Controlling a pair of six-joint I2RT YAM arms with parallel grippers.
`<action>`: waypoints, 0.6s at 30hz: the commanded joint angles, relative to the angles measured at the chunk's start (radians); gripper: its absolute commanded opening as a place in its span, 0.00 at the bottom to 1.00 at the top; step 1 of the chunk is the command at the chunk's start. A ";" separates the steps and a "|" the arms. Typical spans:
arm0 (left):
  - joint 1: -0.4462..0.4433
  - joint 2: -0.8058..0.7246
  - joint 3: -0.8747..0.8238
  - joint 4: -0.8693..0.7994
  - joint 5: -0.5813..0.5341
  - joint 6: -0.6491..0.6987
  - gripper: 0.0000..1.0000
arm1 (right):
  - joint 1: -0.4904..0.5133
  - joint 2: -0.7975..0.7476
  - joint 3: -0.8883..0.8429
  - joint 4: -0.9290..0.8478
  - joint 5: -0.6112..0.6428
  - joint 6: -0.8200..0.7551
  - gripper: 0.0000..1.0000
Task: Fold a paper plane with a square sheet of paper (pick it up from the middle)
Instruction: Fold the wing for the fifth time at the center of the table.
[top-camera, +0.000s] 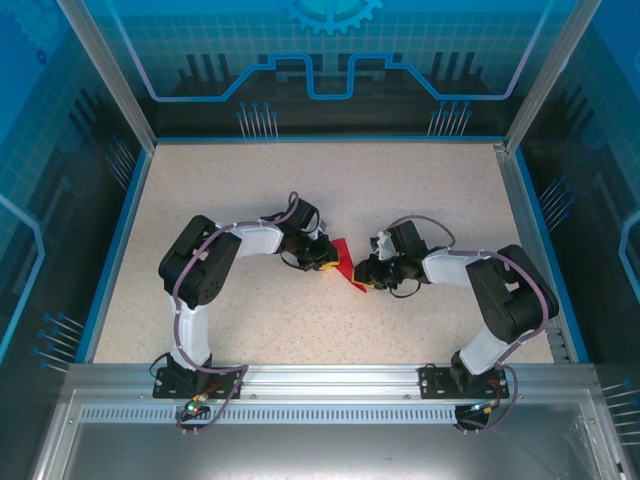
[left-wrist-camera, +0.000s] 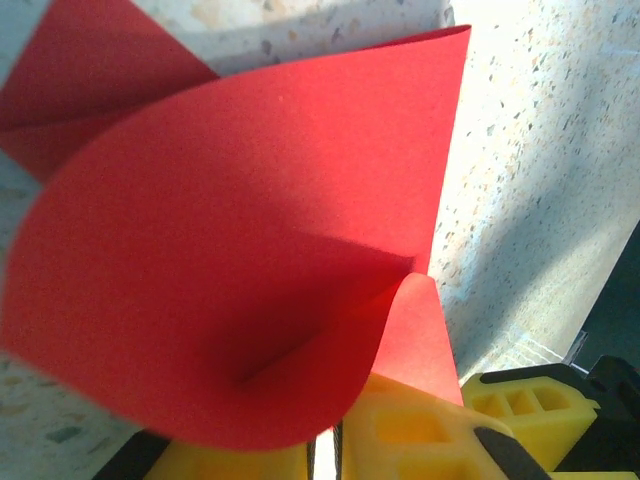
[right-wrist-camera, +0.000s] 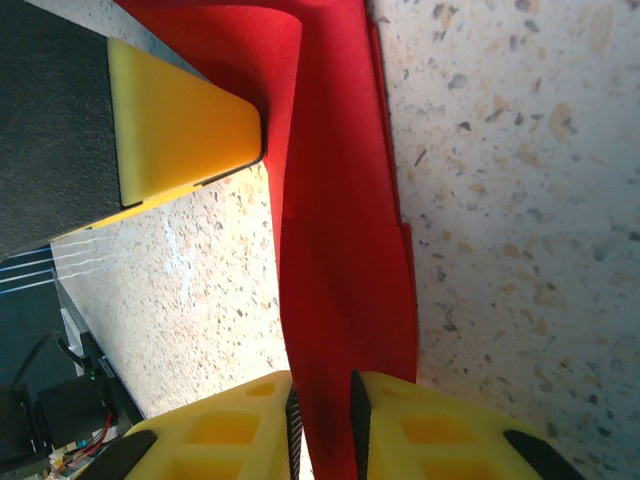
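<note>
The square sheet of paper (top-camera: 343, 262), bright red, rests on the middle of the table between both grippers. In the left wrist view the sheet (left-wrist-camera: 250, 220) curls into a wide loop over my left gripper (left-wrist-camera: 330, 445), whose yellow fingers are slightly apart at its lower edge. In the right wrist view the sheet (right-wrist-camera: 340, 250) is a narrow folded strip running into my right gripper (right-wrist-camera: 322, 425), whose black pads are closing on it from both sides. The left gripper (top-camera: 322, 255) and right gripper (top-camera: 366, 276) face each other closely. The paper plane is out of view.
The speckled beige table (top-camera: 330, 180) has a blue rim and clear walls around it. A yellow finger of the left gripper (right-wrist-camera: 180, 130) sits close to the strip in the right wrist view. The right gripper's yellow body (left-wrist-camera: 530, 400) shows low right in the left wrist view.
</note>
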 joint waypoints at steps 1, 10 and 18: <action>-0.003 0.020 0.028 -0.038 -0.007 0.019 0.15 | -0.005 -0.003 0.009 -0.040 -0.022 -0.019 0.18; -0.004 -0.023 0.044 -0.014 0.012 0.030 0.17 | 0.003 0.067 -0.005 -0.020 -0.026 -0.009 0.15; -0.006 -0.108 -0.024 0.083 0.060 0.016 0.26 | 0.007 0.093 -0.004 -0.010 -0.022 -0.004 0.12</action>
